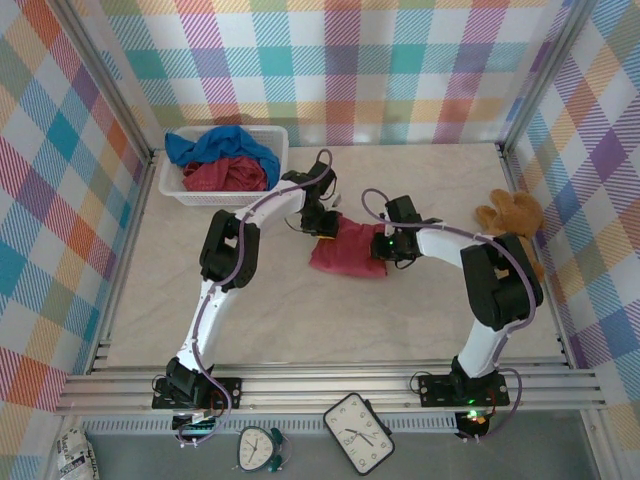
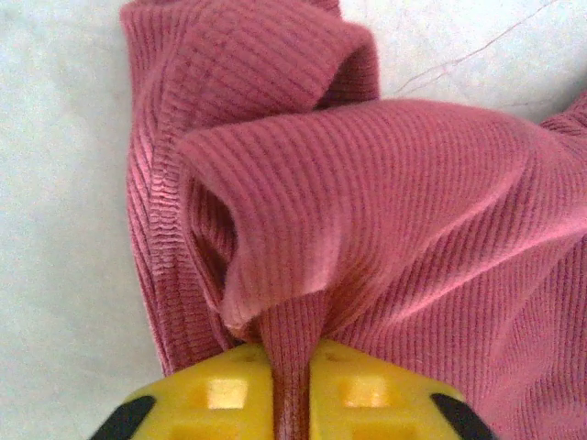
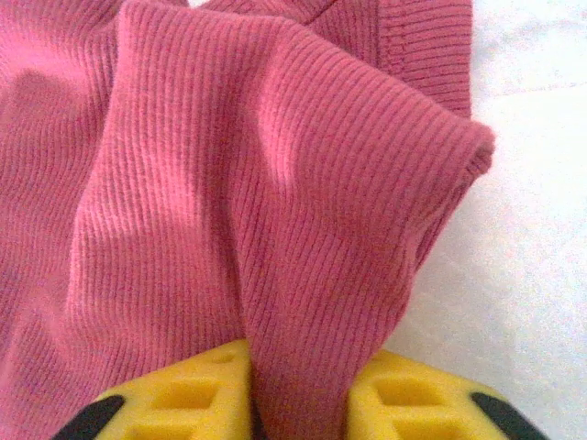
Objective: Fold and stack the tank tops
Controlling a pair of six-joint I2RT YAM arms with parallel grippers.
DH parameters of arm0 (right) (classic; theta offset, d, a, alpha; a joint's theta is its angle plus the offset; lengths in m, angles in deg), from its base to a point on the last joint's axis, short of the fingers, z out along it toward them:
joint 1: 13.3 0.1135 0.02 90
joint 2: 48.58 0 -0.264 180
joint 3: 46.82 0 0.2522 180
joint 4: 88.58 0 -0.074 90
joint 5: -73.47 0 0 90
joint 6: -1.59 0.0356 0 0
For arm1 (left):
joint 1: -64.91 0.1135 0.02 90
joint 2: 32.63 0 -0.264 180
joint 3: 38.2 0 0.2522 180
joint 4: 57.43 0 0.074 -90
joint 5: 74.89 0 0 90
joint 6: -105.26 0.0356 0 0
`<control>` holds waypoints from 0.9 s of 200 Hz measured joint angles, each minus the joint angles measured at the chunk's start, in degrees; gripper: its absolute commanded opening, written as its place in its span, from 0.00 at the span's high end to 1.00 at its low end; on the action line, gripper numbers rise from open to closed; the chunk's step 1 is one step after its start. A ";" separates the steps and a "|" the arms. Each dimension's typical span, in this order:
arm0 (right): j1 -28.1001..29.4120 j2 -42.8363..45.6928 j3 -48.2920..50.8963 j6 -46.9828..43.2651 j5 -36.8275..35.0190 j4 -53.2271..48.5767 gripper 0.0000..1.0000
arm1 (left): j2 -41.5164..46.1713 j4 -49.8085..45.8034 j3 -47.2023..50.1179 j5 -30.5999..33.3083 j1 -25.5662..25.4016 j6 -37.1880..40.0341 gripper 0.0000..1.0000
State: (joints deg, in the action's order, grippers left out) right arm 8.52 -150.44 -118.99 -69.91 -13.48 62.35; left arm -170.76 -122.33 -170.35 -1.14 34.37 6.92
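Three tank tops were present: two dark red and one blue. One dark red tank top [image 1: 348,248] lay bunched on the tabletop [image 1: 300,320], near its centre, between the two arms. The blue tank top [image 1: 215,145] and the second dark red tank top [image 1: 225,175] lay heaped in one white mesh basket [image 1: 277,133] at the far left of the tabletop, with the blue one draped over the red. One brown teddy bear [image 1: 510,213] sat at the right edge. Two clocks [image 1: 358,432] lay in front of the arm bases.

The left fingers [image 2: 220,394] were clamped on a thin fold of the central top at its far left corner. The right fingers [image 3: 183,403] were clamped on a thicker fold at its right edge.

The central top's longer dimension ran roughly left to right, from one grip to the other. The cloth was too crumpled to tell which way its straps and hem pointed.
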 measured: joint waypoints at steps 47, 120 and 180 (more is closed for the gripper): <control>-1.60 -2.84 -4.13 -2.08 -0.96 -1.27 0.87 | -2.51 -0.39 -5.22 4.59 0.74 -1.97 0.92; -5.73 -9.90 -14.95 -5.46 1.20 -5.42 0.87 | -6.21 -0.59 -11.45 5.38 2.19 -6.10 0.71; -9.57 -19.52 -31.01 -9.53 4.59 -15.43 0.88 | -7.61 -4.96 -20.52 6.78 2.40 -5.55 0.45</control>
State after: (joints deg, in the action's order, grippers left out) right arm -1.05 -169.96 -150.01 -79.44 -8.89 46.92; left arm -178.36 -127.29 -190.87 5.63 36.77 1.37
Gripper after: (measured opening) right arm 0.127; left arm 0.523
